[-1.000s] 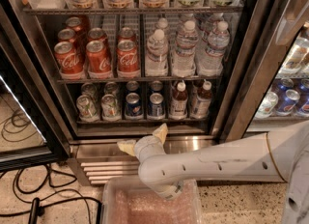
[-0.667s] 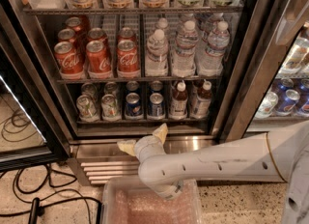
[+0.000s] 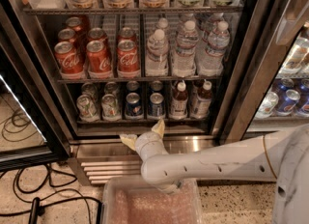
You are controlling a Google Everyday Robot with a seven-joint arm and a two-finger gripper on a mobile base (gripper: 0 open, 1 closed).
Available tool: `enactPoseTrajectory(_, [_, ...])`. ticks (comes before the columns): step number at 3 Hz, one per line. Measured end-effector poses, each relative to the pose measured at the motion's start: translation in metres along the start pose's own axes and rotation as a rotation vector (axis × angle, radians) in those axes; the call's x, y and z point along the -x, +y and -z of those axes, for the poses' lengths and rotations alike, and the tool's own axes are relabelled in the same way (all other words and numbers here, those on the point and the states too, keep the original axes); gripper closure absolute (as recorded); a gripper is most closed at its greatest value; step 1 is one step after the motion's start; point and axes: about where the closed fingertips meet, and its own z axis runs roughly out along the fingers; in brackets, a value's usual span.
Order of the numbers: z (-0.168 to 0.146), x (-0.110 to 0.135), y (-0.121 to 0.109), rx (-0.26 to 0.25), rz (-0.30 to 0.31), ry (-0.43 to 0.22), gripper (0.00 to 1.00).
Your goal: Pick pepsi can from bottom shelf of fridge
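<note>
Bottom shelf (image 3: 145,120): dark rack, thin front rail. The mark is the left front pepsi can (image 3: 133,105).
- Just right of it: a second blue can (image 3: 156,105).
- Further right: two white-capped bottles (image 3: 179,101) of dark drink.
- Left of it: two green-and-white cans (image 3: 110,106).
- Behind it: more cans, partly hidden.

Tool (image 3: 143,134) sits below the mark, in front of the rail, fingers spread, nothing between them.

Well below the mark is the speckled floor (image 3: 231,203), with a clear bin (image 3: 130,208) and black cables (image 3: 34,208) lying on it.
</note>
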Motion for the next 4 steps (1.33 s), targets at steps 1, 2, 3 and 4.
enactPoseTrajectory(1, [-0.013, 0.006, -0.002, 0.019, 0.025, -0.093, 0.22])
enactPoseTrajectory(2, [-0.017, 0.017, 0.007, 0.034, 0.091, -0.195, 0.26])
enactPoseTrajectory(3, [-0.014, 0.027, 0.019, 0.049, 0.137, -0.285, 0.32])
enactPoseTrajectory(4, [-0.011, 0.033, 0.029, 0.063, 0.152, -0.333, 0.31])
